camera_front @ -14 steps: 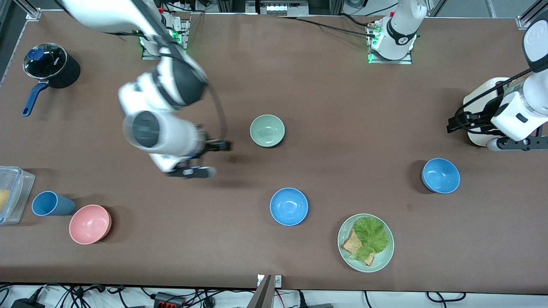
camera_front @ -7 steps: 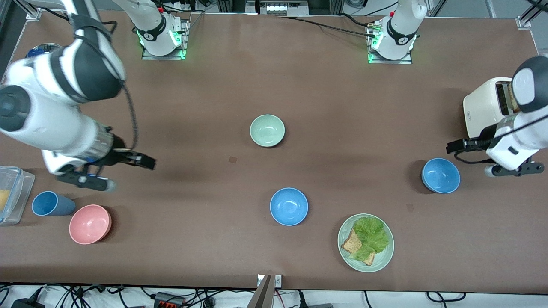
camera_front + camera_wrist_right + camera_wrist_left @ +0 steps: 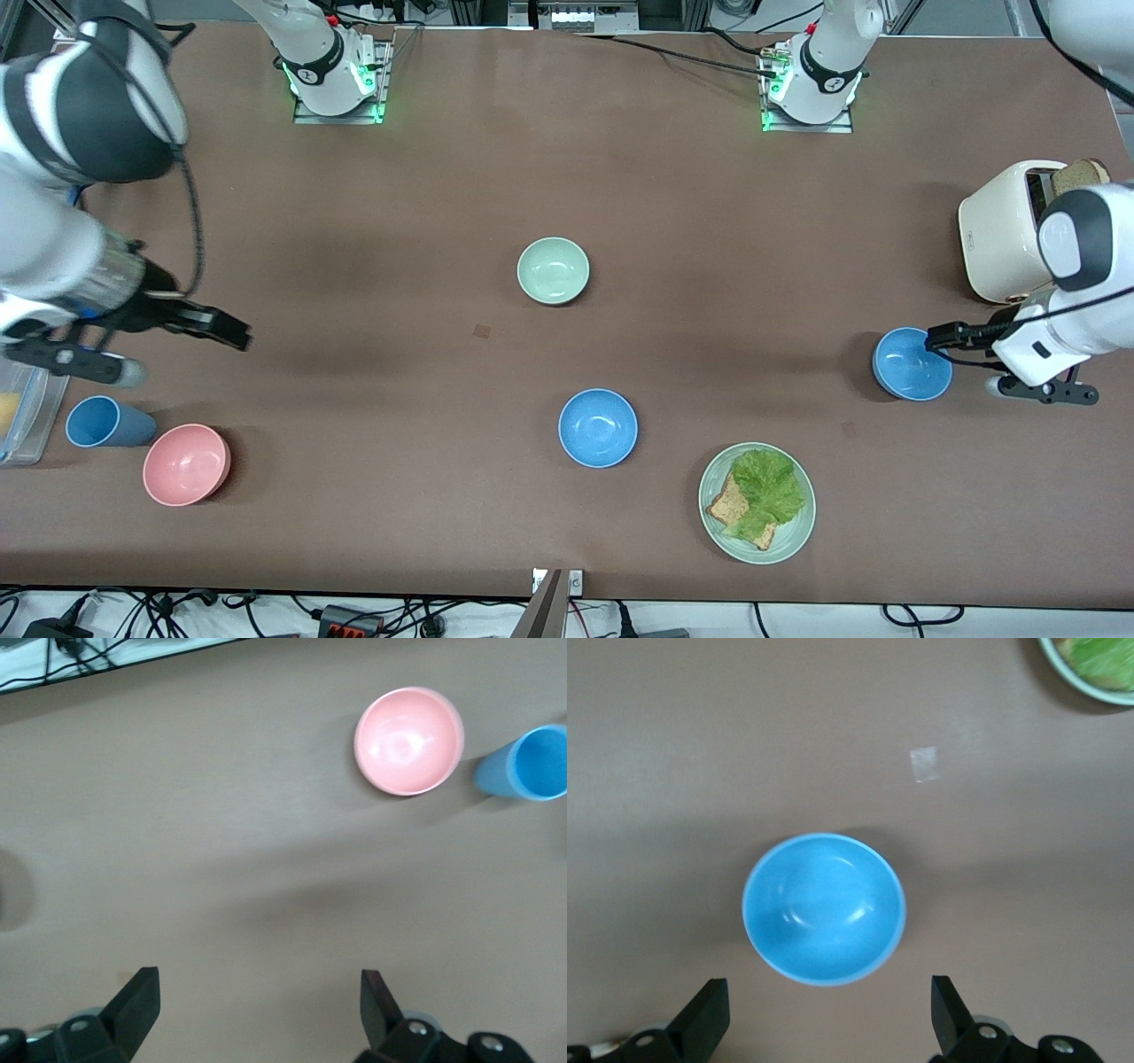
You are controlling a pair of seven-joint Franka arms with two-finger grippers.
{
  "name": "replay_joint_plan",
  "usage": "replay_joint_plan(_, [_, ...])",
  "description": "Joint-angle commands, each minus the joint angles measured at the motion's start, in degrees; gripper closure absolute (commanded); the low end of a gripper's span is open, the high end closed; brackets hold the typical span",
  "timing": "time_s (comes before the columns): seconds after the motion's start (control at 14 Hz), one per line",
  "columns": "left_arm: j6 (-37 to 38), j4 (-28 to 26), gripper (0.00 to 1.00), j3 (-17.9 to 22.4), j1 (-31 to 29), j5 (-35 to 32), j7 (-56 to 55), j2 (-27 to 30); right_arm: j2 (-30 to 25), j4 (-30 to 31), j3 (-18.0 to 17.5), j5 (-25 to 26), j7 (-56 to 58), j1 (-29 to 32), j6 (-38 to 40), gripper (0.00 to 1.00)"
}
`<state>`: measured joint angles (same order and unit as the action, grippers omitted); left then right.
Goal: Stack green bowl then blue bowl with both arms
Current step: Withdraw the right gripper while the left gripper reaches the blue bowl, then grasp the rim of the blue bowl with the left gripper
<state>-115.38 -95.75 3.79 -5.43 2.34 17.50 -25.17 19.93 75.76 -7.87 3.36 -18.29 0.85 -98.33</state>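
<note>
The green bowl sits empty at the table's middle. One blue bowl stands nearer the front camera than it. A second blue bowl is toward the left arm's end; it also shows in the left wrist view. My left gripper is open and empty over that bowl's edge, with its own fingertips spread narrower than the bowl. My right gripper is open and empty over bare table toward the right arm's end, away from the bowls of the task.
A toaster holding bread stands near the left arm. A green plate with lettuce and bread lies near the front edge. A pink bowl, a blue cup and a clear container are toward the right arm's end.
The right arm swung from beside the green bowl out toward its end of the table. The left gripper moved from the toaster to the blue bowl at its end.
</note>
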Motion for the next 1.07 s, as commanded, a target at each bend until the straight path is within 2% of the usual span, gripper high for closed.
replay_joint_plan(0.0, [-3.87, 0.91, 0.0, -0.1, -2.29, 0.12, 7.35, -3.9, -3.23, 1.77, 5.73, -0.28, 11.56, 0.82, 2.26, 0.0])
replay_joint_plan(0.29, [-7.31, 1.09, 0.0, -0.02, -3.53, 0.12, 7.72, -7.69, -5.52, 1.59, 9.44, -2.66, 15.21, 0.47, 4.28, 0.0])
replay_joint_plan(0.71, [-8.27, 1.53, 0.0, -0.02, -4.85, 0.03, 10.53, -10.6, -7.71, 2.11, 10.77, -2.57, 18.38, -0.32, 6.66, 0.0])
replay_joint_plan(1.0, [-12.31, 1.35, 0.08, -0.1, -6.17, 0.12, 15.18, -12.88, -8.15, 2.47, 13.06, -2.66, 18.46, -2.16, 6.84, 0.0])
